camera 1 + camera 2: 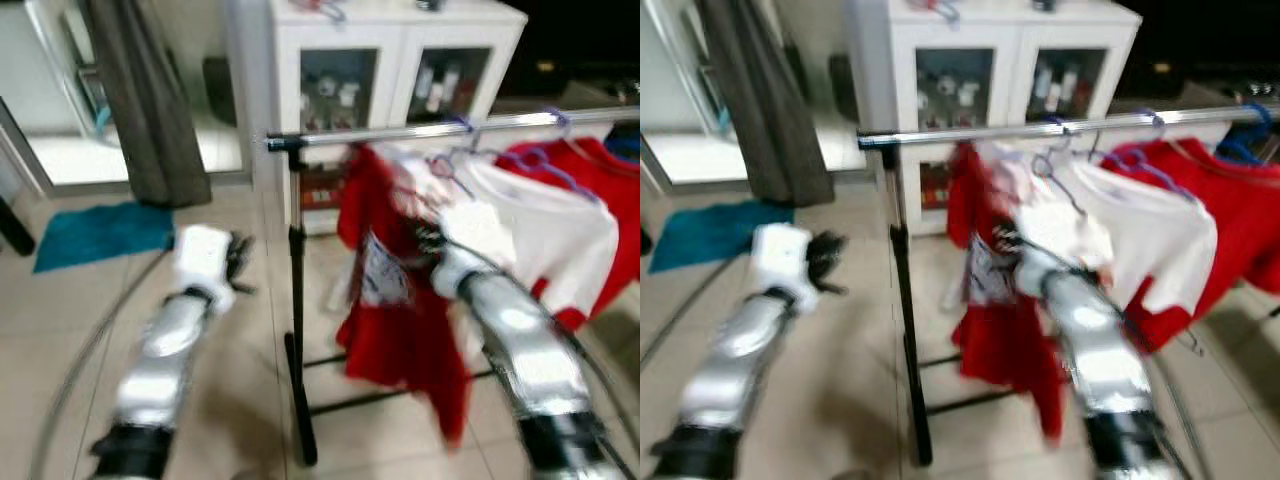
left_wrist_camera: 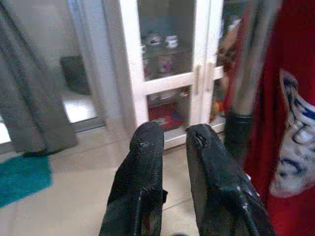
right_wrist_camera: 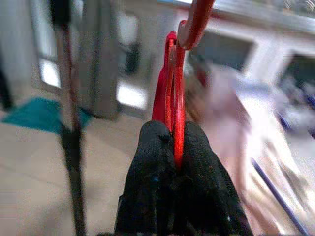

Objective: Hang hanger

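A red hanger (image 3: pixel 173 73) stands upright between the fingers of my right gripper (image 3: pixel 173 132), which is shut on it. In the eye views that gripper (image 1: pixel 428 240) is just below the chrome rail (image 1: pixel 450 128), with a red shirt (image 1: pixel 400 340) hanging down from the hanger. The hook rises toward the rail; I cannot tell whether it rests on it. My left gripper (image 1: pixel 238 262) is held low to the left of the rack's black post (image 1: pixel 297 330). Its fingers (image 2: pixel 147 162) lie close together with nothing between them.
A white shirt (image 1: pixel 540 225) and another red shirt (image 1: pixel 610 190) hang on purple hangers (image 1: pixel 545 160) further right along the rail. A white glass-door cabinet (image 1: pixel 390 40) stands behind the rack. A grey curtain (image 1: pixel 150 100) and a teal mat (image 1: pixel 100 232) are at the left.
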Robot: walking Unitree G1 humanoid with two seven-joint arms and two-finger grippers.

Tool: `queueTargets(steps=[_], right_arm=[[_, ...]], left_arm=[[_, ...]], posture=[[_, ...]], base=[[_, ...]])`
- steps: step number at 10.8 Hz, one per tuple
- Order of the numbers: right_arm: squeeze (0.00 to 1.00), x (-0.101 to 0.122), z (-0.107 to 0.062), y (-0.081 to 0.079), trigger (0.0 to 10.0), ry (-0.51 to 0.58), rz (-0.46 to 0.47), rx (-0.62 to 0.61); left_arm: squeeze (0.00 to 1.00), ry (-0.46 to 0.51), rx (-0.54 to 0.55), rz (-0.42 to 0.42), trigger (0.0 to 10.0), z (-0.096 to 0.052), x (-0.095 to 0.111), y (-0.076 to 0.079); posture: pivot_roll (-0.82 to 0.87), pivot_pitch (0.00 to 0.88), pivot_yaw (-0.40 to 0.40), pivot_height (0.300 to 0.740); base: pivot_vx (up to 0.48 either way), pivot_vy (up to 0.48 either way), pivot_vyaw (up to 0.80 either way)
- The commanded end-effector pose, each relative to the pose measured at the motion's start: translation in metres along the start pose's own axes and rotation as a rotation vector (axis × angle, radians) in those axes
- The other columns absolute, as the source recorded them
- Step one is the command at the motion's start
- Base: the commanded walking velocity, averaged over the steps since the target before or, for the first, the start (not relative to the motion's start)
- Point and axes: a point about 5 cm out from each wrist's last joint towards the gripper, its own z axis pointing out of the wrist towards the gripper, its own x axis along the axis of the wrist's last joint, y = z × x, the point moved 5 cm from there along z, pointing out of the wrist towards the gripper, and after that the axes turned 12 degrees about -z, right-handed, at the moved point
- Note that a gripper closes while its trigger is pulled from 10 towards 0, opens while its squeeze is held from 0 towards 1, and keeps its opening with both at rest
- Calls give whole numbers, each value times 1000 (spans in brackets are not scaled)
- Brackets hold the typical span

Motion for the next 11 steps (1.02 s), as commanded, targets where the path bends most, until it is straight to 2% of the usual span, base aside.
queueTargets(steps=[1,4,6,7,9,11], right_arm=[[0,14,-1,8,10000,36,-24,-3],[0,31,11,-1,10000,29,-46,41],[0,41,30,8,10000,-5,-28,2],[0,44,41,13,10000,-29,-24,-12],[0,39,65,18,10000,-117,-3,-6],[0,23,77,15,10000,-229,68,31]], left_arm=[[0,8,-42,9,10000,2,3,11],[0,-39,-287,99,10000,-7,4,40],[0,-20,-377,118,10000,-8,20,49],[0,-27,-426,159,10000,-8,24,55],[0,-20,-466,175,10000,-7,34,60],[0,-16,-486,158,10000,-5,42,63]], posture=[[71,0,-20,740],[78,0,-35,740],[77,0,-39,740],[77,0,-38,740],[79,0,-41,740],[80,0,-46,740]], base=[[300,0,0],[0,0,0],[0,0,0],[0,0,0],[0,0,0],[0,0,0]])
